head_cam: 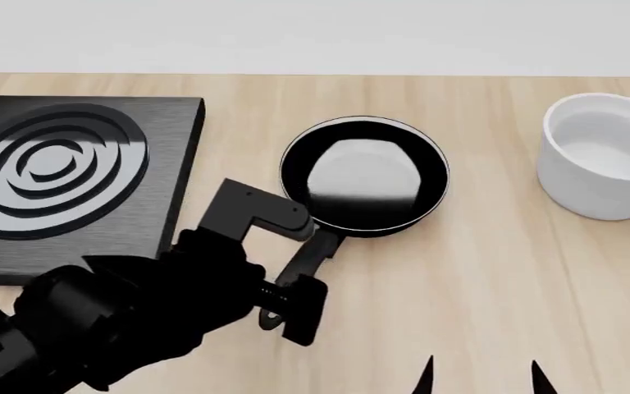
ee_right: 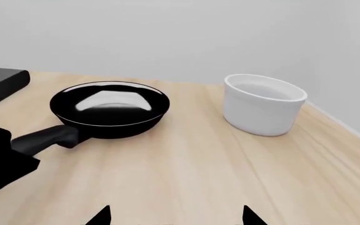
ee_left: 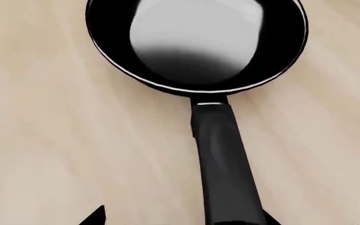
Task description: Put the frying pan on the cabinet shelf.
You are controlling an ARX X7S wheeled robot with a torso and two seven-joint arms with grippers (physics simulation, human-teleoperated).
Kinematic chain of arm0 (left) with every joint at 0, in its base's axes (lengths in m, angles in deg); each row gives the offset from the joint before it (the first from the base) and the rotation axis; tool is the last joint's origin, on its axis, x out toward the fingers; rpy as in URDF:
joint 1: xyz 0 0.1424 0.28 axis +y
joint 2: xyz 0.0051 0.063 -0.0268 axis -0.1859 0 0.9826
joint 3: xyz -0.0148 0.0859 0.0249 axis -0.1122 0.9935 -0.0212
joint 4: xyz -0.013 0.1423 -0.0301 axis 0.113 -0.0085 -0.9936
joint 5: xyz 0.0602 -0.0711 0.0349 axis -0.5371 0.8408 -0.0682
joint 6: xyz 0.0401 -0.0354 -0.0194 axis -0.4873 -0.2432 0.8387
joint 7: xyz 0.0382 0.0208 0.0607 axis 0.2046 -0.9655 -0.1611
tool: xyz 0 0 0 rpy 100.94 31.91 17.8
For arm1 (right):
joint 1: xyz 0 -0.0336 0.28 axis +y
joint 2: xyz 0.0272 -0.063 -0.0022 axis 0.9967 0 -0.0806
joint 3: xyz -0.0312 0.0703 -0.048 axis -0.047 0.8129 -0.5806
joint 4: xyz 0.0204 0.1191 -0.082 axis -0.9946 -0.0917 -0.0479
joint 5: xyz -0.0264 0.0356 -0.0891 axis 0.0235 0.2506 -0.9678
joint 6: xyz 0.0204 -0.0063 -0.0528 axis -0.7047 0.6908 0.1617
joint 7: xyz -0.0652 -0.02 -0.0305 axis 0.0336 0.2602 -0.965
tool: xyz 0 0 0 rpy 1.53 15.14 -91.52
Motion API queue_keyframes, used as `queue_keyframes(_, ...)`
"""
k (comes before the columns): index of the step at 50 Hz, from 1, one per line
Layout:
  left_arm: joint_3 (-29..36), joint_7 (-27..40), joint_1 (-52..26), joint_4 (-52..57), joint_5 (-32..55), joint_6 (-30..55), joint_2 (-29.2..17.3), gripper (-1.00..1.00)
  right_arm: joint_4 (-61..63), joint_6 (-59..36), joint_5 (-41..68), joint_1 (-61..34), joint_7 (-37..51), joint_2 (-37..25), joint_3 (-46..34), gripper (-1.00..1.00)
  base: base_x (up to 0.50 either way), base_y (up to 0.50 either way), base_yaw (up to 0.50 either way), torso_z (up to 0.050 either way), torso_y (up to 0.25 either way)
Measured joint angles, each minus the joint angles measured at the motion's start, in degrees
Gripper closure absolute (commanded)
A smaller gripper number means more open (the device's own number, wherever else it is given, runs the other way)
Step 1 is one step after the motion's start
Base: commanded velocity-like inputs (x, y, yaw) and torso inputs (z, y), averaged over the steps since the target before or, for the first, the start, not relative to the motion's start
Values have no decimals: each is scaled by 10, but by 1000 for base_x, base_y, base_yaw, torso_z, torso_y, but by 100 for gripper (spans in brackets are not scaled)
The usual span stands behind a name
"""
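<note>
On the pale wooden worktop [head_cam: 490, 271], the small round black frying pan [head_cam: 364, 175] sits centred, handle toward 7 o'clock, where the left gripper [head_cam: 291, 305] straddles it (jaws apparently apart): close squarely on the handle before lifting level.

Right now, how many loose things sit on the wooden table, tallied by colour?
Black: 2, the round glossy black frying pan with the long slim handle, and the square black stove plate with concentric rings.
White: 1, the round white bowl.
Total: 3, all resting on the pale wooden table.
</note>
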Motion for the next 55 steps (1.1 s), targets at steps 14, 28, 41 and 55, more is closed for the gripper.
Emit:
queue_keyframes(14,7,-6,-1,12,1,4,0,-100,-3,3,4,1,3,-3,-1,-100,0,0,0,0,0)
queue_keyframes(28,8,-13,7,7,0,10,0,-100,-5,5,6,2,6,-6,-3,-100,0,0,0,0,0)
queue_keyframes(41,7,-20,13,-1,-6,19,0,-100,-8,6,10,1,8,-8,-5,-100,0,0,0,0,0)
queue_keyframes(55,11,-72,11,4,-19,20,-3,100,-13,9,12,1,10,-10,-8,-100,0,0,0,0,0)
